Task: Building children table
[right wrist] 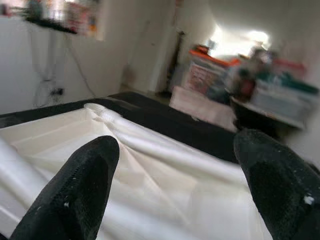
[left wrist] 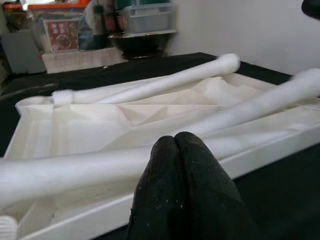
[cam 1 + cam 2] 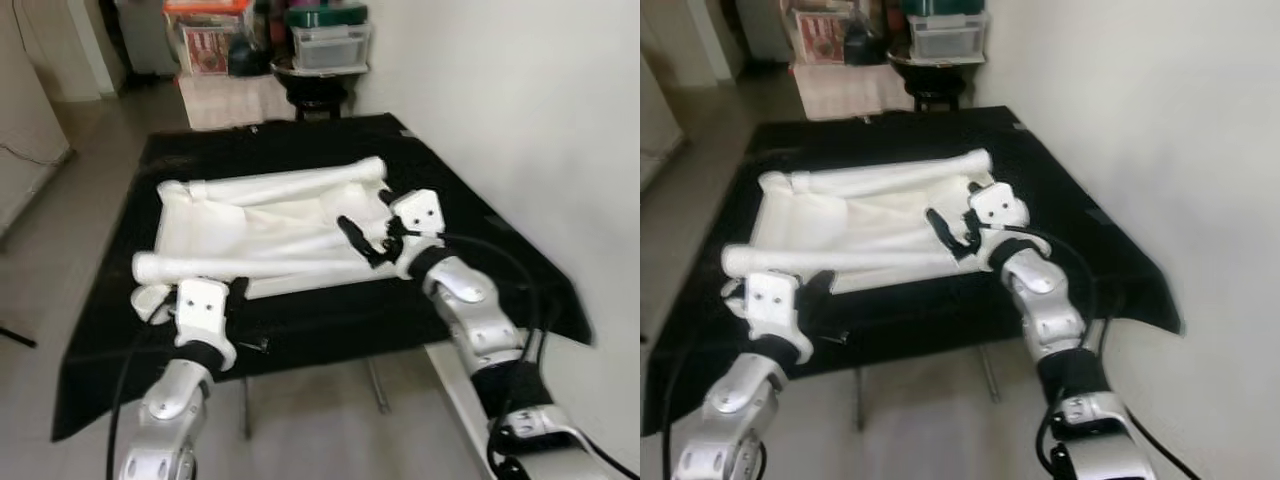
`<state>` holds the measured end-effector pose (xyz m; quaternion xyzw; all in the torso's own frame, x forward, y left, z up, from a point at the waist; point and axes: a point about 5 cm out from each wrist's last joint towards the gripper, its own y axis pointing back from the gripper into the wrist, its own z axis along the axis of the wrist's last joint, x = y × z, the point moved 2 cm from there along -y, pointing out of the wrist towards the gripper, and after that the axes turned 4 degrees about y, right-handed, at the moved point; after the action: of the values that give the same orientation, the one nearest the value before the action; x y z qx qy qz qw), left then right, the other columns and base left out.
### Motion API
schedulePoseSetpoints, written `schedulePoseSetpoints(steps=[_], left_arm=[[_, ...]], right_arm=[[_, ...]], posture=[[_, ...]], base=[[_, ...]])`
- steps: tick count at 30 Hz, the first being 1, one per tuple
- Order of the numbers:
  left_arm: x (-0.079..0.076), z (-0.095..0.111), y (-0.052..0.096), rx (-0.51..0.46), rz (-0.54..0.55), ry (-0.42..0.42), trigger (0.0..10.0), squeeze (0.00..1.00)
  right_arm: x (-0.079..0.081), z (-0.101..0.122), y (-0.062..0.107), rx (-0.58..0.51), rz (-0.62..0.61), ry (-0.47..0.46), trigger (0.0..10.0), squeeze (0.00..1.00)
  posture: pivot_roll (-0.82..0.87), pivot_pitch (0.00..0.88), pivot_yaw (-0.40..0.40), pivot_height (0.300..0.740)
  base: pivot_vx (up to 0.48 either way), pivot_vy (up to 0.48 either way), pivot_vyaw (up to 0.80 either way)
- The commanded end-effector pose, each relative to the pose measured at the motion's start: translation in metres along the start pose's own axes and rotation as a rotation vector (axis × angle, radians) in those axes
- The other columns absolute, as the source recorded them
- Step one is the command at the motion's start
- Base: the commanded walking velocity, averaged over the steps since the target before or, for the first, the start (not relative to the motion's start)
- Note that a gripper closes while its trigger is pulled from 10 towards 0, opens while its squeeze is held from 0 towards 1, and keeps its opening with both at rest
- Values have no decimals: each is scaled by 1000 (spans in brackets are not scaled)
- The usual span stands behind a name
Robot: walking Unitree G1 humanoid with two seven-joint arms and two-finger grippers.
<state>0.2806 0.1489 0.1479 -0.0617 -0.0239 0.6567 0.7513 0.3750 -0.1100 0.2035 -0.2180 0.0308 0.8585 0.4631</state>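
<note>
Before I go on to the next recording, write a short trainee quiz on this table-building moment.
1. True or false: the right end effector is open above the white tabletop.
2. The left end effector is: A) open; B) shut on a leg; C) shut, holding nothing.
3. What colour is the cloth under the parts?

Key
1. True: in the right wrist view its fingers stand wide apart.
2. C: in the left wrist view the fingers are pressed together in front of the near white leg.
3. Black.
</note>
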Motion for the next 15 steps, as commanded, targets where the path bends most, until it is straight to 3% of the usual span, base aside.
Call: schedulePoseSetpoints(steps=[1, 4, 13, 15], left_arm=[[4, -1, 0, 12, 14, -3, 10000, 0], [3, -2, -1, 12, 14, -1, 10000, 0], [0, -3, -3, 12, 16, 8, 10000, 0], [-2, -4, -4, 14, 15, 10, 10000, 0]], right_arm=[[5, 2, -2, -8, 26, 20, 10000, 0], [4, 8, -4, -18, 64, 86, 10000, 0], [9, 10, -7, -24, 123, 93, 10000, 0], [11, 10, -6, -23, 160, 105, 10000, 0]], posture=[[-270, 0, -47, 740], [-271, 0, -51, 740], [-305, 0, -75, 740], [-305, 0, -75, 740]], base=[[300, 0, 0], [301, 0, 0], [297, 0, 0], [277, 0, 800]])
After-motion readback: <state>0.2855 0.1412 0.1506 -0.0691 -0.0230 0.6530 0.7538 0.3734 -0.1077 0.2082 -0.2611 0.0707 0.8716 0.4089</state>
